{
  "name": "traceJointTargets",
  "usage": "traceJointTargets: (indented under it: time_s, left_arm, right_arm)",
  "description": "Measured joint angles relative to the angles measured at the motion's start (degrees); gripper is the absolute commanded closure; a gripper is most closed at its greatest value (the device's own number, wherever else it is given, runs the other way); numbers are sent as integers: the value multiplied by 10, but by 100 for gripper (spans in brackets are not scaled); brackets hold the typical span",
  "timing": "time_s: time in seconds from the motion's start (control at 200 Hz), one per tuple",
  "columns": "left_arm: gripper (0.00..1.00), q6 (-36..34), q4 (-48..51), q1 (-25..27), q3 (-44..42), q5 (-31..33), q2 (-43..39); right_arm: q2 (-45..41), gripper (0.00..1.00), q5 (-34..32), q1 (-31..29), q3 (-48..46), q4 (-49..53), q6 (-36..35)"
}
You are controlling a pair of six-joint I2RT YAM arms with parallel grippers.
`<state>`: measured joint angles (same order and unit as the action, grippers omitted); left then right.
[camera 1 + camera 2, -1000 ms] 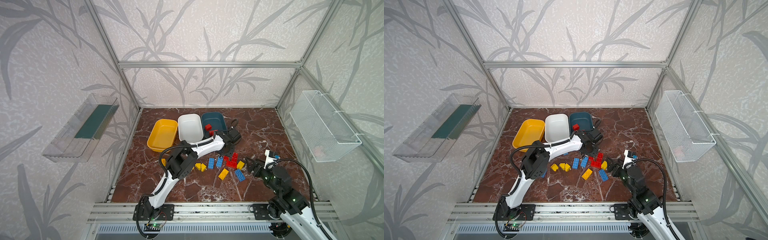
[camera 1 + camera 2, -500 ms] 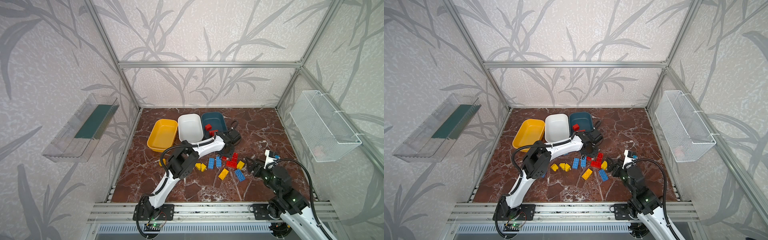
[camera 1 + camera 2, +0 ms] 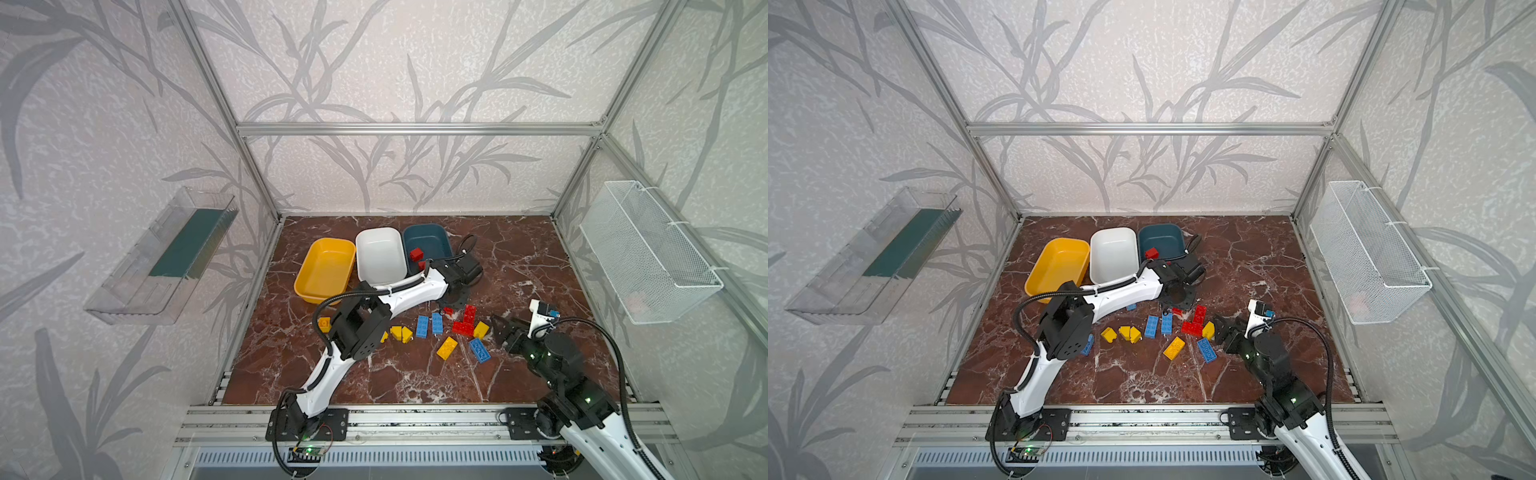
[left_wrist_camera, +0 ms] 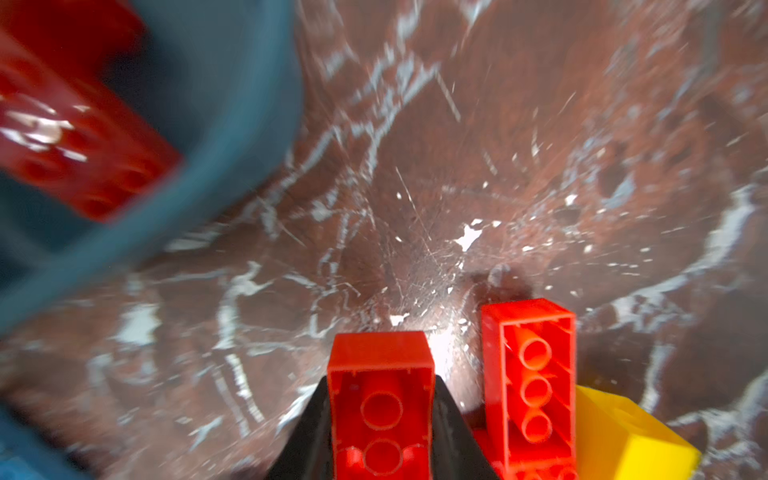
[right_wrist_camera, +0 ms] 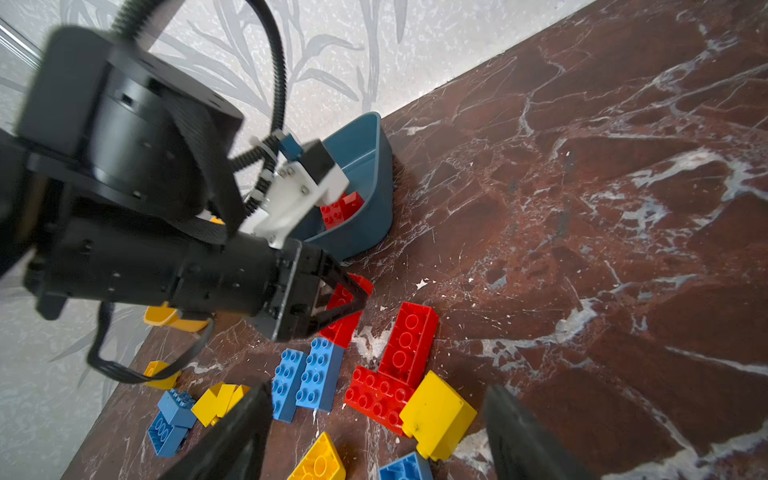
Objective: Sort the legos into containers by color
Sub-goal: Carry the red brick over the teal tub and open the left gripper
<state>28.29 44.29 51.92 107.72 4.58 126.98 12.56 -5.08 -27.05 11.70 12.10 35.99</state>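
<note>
Red-brown marble tabletop (image 3: 519, 257) inside leaf-patterned walls (image 3: 415, 83). The left arm (image 3: 357, 328) hides some of the loose legos (image 3: 436, 328) at centre, and its wrist covers the near end of the teal tub (image 3: 432, 241). Toward 12 o'clock stand the yellow tub (image 3: 326, 270), the white tub (image 3: 380, 253) and the teal one, which holds red bricks (image 3: 416, 253). The left gripper (image 4: 381, 388) is clamped on a red brick (image 4: 380, 361) at the pile's 12 o'clock edge. The right gripper (image 5: 376, 405) gapes wide, holding nothing, at the pile's 3 o'clock.
</note>
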Motion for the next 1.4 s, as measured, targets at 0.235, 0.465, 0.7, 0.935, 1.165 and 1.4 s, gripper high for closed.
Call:
traceJointTargets:
  time_s: [0.235, 0.465, 0.7, 0.935, 1.165, 1.4]
  left_arm:
    - [68, -20, 26, -27, 85, 31, -22]
    - [68, -29, 54, -92, 155, 23, -9]
    - [67, -31, 81, -147, 249, 11, 59]
    - [55, -31, 102, -159, 267, 0, 104]
    - [31, -31, 117, -160, 289, -1, 109]
    - [26, -30, 127, -160, 287, 1, 99]
  right_arm:
    - [2, 20, 0, 0, 0, 0, 0]
    - [12, 19, 1, 0, 0, -1, 0]
    - [21, 19, 2, 0, 0, -3, 0]
    - [22, 19, 2, 0, 0, -3, 0]
    - [22, 19, 0, 0, 0, -3, 0]
    - [71, 20, -7, 0, 3, -1, 19]
